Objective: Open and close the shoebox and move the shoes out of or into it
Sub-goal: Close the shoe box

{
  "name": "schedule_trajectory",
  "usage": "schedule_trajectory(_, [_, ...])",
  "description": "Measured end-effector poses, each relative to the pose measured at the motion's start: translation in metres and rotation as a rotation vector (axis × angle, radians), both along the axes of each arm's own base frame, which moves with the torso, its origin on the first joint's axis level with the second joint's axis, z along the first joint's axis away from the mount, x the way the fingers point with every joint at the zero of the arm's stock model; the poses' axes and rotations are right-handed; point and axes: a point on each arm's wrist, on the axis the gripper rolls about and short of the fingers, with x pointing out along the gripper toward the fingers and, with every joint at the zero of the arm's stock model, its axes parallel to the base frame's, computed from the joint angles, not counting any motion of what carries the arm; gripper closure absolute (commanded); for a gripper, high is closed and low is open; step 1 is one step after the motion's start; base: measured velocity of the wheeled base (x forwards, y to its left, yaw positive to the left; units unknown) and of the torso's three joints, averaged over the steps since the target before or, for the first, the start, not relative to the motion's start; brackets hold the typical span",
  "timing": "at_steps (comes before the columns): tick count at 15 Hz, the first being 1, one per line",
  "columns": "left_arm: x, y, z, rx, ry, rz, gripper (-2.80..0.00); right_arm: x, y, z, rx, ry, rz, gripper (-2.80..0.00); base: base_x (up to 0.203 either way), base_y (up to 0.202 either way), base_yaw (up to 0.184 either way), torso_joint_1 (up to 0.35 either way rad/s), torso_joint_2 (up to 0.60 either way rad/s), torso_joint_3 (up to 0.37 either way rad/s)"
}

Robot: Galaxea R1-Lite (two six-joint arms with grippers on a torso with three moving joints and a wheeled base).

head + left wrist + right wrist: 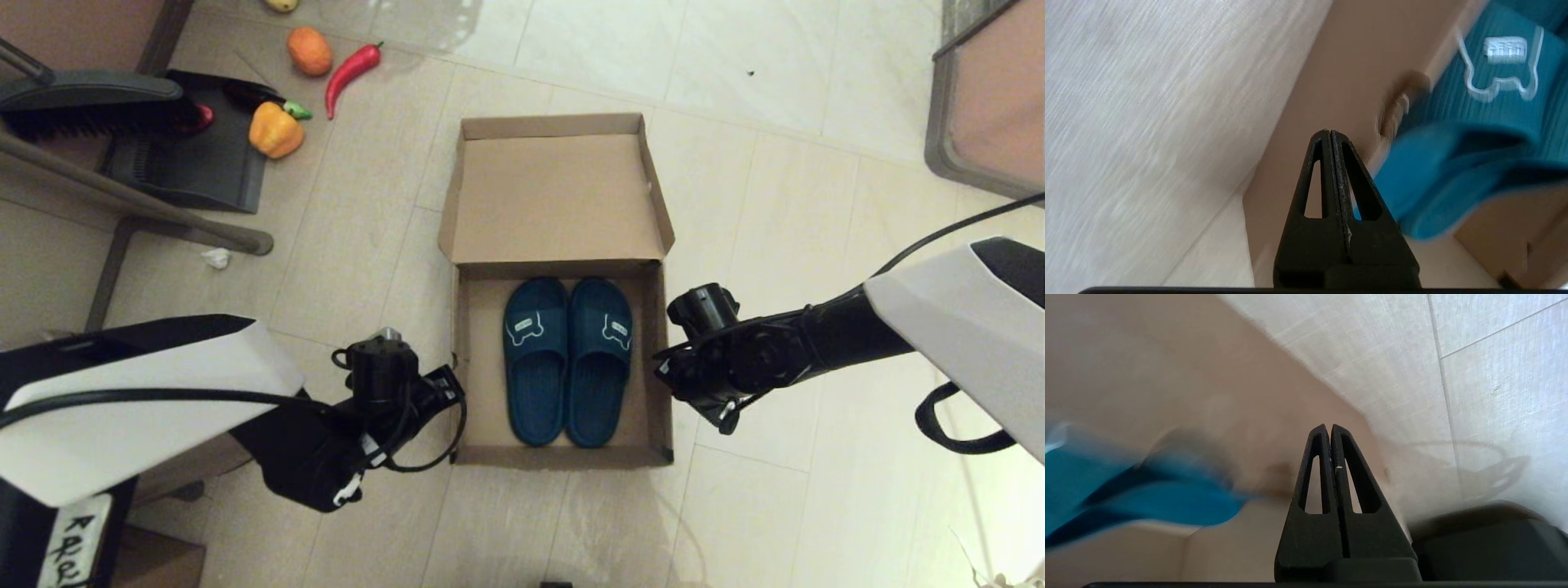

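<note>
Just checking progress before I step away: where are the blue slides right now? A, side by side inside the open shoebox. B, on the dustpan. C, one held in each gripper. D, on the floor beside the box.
A: the shoes lie side by side inside the shoebox, its lid folded back.

Shoebox [563,359] centre floor, lid [555,196] folded back to far side. Shoes [567,359] side by side inside. Left gripper [445,384] just outside left wall; right gripper [663,371] just outside right wall. Dustpan [192,163], vegetables [276,129] far left.

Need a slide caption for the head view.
Shoes in open shoebox; left pincer and right pincer shut at its sides.
</note>
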Motion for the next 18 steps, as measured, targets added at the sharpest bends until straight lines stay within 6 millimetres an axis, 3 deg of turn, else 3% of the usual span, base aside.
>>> schedule_trajectory(2, [-0.008,0.001,0.011,-0.015,-0.052,0.000,0.00,-0.007,-0.003,0.015,0.014,-0.040,-0.001,0.00,0.000,0.000,0.000,0.000,0.00,0.000])
schedule_trajectory(4, [-0.003,0.003,0.024,-0.011,-0.099,0.002,0.00,-0.007,-0.009,0.030,0.009,-0.079,0.006,0.00,0.000,0.000,0.000,0.000,0.00,0.000])
schedule_trajectory(8, [0.037,0.008,0.054,0.016,-0.271,0.004,0.00,0.016,-0.018,0.051,-0.027,-0.176,0.033,0.00,0.000,0.000,0.000,0.000,0.00,0.000])
schedule_trajectory(11, [0.073,0.004,0.064,-0.009,-0.364,-0.023,0.00,0.042,-0.016,0.061,-0.058,-0.254,0.108,0.00,0.000,0.000,0.000,0.000,0.00,0.000])
schedule_trajectory(14, [0.096,-0.002,0.057,-0.024,-0.403,-0.067,0.00,0.067,-0.016,0.059,-0.171,-0.313,0.226,0.00,0.000,0.000,0.000,0.000,0.00,0.000])
schedule_trajectory(18, [0.098,-0.007,0.035,-0.005,-0.331,-0.094,0.00,0.073,-0.016,0.038,-0.261,-0.276,0.321,0.00,0.000,0.000,0.000,0.000,0.00,0.000])
